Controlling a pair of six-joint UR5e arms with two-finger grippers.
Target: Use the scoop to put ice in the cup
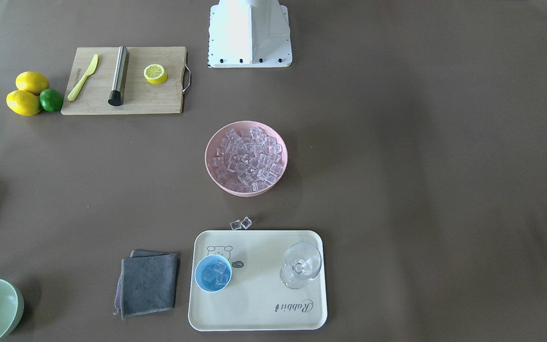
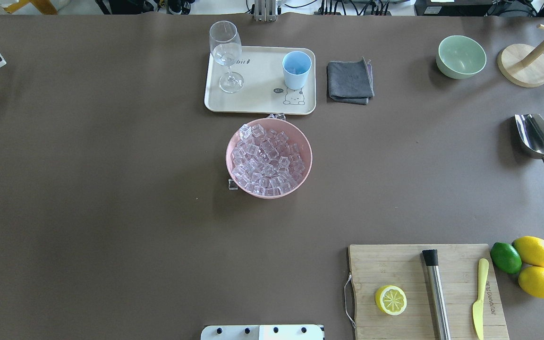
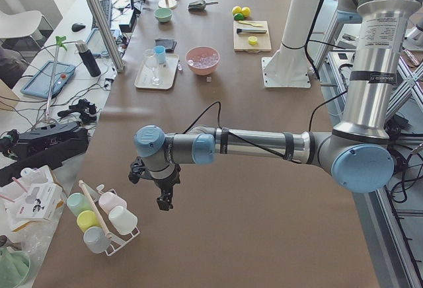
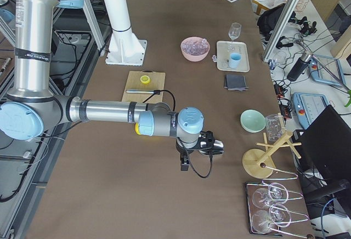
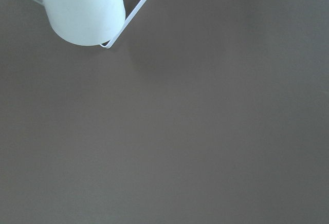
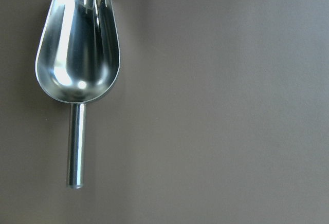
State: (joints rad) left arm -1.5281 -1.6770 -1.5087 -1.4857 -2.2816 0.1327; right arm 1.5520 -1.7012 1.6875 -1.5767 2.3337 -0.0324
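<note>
1. The scoop (image 2: 536,139) lies well apart from the left gripper (image 3: 162,202), which hangs by the mug rack (image 3: 106,225). I cannot tell its jaw state.
2. Mid-table, ice (image 2: 268,158) fills the pink bowl (image 2: 228,156). The cup (image 2: 296,71) beyond it holds a few cubes.
3. At the right end the scoop lies empty, with its handle toward the robot. The right gripper (image 4: 185,166) is the nearer one and hangs over it, slightly to the side. I cannot tell its jaw opening either.

At centre, the bowl (image 2: 228,158) of ice (image 2: 268,158); the tray (image 2: 260,97) just beyond.
On the tray the cup (image 2: 296,70) (a few cubes in it) stands right, a stemmed glass (image 2: 226,54) left. Loose cubes lie between tray and bowl. A cloth (image 2: 350,80) lies just right of the tray, the scoop (image 2: 536,137) well off right, a cutting board (image 2: 395,264) near right.
</note>
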